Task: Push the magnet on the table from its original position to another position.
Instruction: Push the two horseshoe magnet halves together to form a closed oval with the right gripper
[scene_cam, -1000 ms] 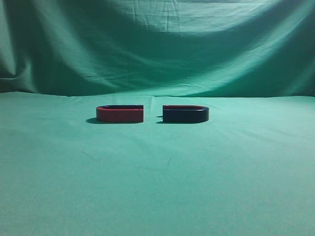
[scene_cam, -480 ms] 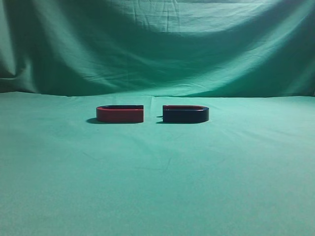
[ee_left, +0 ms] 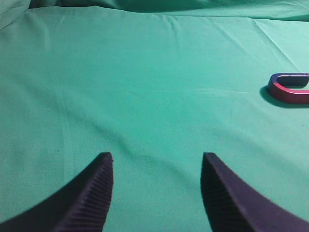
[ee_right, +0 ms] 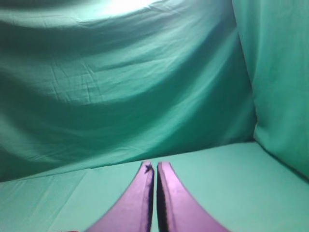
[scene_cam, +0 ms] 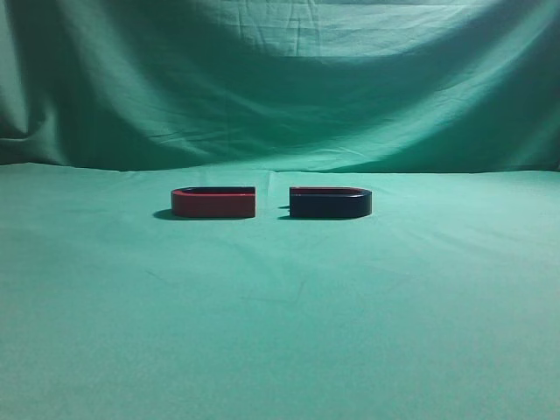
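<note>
The magnet, dark navy-black with a thin red top edge, lies on the green table right of centre in the exterior view. Neither gripper shows in that view. My left gripper is open and empty, low over bare cloth. The magnet shows only as a sliver at the bottom edge of the right wrist view. My right gripper is shut with nothing between its jaws and points at the green backdrop over the table.
A red U-shaped magnet lies just left of the dark one, with a small gap between their open ends. It also shows at the right edge of the left wrist view. The green cloth backdrop hangs behind.
</note>
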